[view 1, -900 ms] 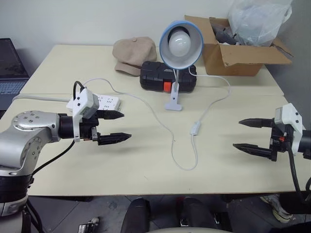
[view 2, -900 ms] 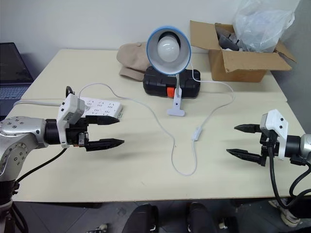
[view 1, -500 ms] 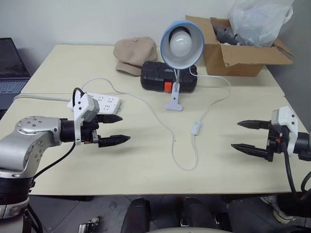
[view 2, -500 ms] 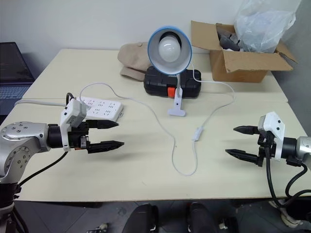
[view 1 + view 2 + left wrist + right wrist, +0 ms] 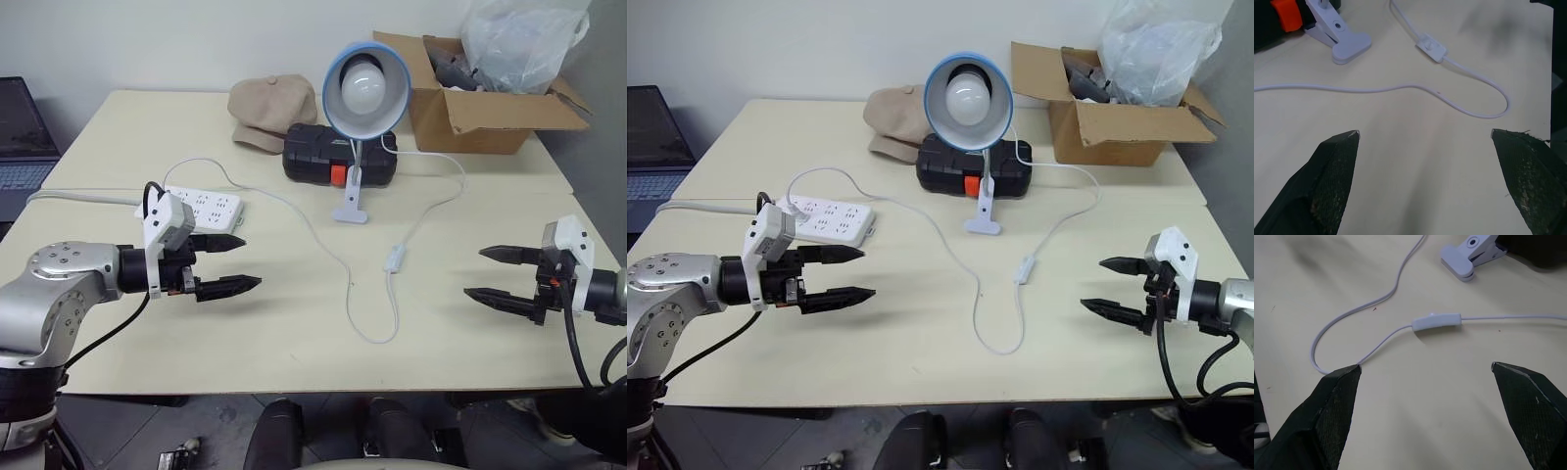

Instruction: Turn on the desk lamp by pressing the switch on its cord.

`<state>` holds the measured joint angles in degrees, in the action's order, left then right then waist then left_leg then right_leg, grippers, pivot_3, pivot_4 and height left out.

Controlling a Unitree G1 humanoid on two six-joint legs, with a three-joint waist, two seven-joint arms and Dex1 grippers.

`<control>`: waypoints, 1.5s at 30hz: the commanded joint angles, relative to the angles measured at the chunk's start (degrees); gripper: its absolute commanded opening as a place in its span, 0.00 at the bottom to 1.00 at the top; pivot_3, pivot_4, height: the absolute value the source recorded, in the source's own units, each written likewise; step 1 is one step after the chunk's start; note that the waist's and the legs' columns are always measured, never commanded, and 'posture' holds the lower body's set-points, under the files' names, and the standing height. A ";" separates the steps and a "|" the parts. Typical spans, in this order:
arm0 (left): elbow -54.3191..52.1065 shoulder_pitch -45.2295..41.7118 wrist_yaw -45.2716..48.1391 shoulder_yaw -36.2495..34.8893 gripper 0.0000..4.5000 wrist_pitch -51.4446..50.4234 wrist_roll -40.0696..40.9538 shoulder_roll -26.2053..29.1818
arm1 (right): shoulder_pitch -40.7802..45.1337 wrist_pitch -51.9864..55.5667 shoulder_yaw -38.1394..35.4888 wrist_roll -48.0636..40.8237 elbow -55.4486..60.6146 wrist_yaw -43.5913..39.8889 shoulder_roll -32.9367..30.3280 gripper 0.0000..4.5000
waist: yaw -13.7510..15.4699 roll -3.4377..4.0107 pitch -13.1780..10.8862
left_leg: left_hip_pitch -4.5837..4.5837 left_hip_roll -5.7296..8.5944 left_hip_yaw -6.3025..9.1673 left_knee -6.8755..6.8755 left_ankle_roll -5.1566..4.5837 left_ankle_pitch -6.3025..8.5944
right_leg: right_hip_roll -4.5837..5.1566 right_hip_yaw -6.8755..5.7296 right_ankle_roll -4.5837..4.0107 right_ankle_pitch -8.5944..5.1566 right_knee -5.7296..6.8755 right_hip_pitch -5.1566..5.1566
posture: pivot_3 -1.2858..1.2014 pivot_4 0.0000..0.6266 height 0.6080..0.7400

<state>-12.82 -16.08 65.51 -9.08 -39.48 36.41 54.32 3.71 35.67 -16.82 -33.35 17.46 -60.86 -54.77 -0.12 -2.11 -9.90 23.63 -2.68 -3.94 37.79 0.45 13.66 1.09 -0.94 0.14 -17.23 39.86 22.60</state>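
We judge the task barely begun: the globe bulb inside the desk lamp (image 5: 364, 86) looks unlit, and the switch (image 5: 394, 258) lies untouched on the table (image 5: 294, 338), a little right of centre in the head views. Our left gripper (image 5: 233, 262) hovers at the middle left of the frame with its jaws released and empty, well apart from the switch. Our right gripper (image 5: 490, 274) hangs at the middle right, jaws likewise spread wide on nothing, with bare table between it and the switch. What remains, as we read it, is everything: reaching in, settling on the switch and pressing it.

The lamp has a round light-blue bowl shade, a smooth white bulb, a thin white stem and a white clip base standing above centre. The cord (image 5: 372, 333) is thin, white and limp; it runs from the lamp in a wide sweep toward the right, comes down to the switch, curls in a loop toward the lower middle and snakes back up to the white power strip (image 5: 211, 206) at the left. The switch is a small white oblong of smooth plastic. The table is matte and pale cream. Behind the lamp sit a hard black case (image 5: 313, 154) with an orange latch, a soft beige cap (image 5: 265, 108), and a cardboard box (image 5: 480, 113) holding crinkled clear plastic.
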 commanded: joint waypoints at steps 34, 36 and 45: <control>2.08 -7.64 6.16 10.88 1.00 3.10 -1.71 -6.20 | 40.85 55.76 -4.55 -1.44 -18.81 50.56 40.04 1.00 | -0.54 0.03 -0.01 | 0.47 0.02 -0.15 0.03 -0.01 -0.01 | -0.04 0.18 -0.24 0.15 0.18 0.62 | 0.52 0.24 1.00; 1.96 -7.34 6.22 10.76 1.00 3.27 -1.71 -6.22 | 41.68 55.88 -5.41 -0.59 -20.31 50.77 40.76 1.00 | -0.70 0.03 0.00 | 0.47 0.01 -0.14 0.01 -0.01 -0.01 | -0.05 0.18 -0.24 0.15 0.19 0.63 | 0.52 0.24 1.00; 1.17 -6.59 5.62 10.21 1.00 2.91 -1.27 -6.22 | 42.38 56.24 -5.46 1.34 -22.10 50.38 41.57 1.00 | -1.22 0.03 -0.01 | 0.49 0.02 -0.13 0.01 -0.01 0.00 | -0.04 0.17 -0.24 0.15 0.18 0.63 | 0.52 0.24 1.00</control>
<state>-10.33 -22.66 70.90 2.33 -37.02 34.75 47.97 44.65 91.96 -21.68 -32.20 -5.07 -10.01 -12.88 -1.34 -2.08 -9.90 24.12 -2.67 -4.07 37.80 0.44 13.66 1.05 -0.77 -0.10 -17.08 40.04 23.23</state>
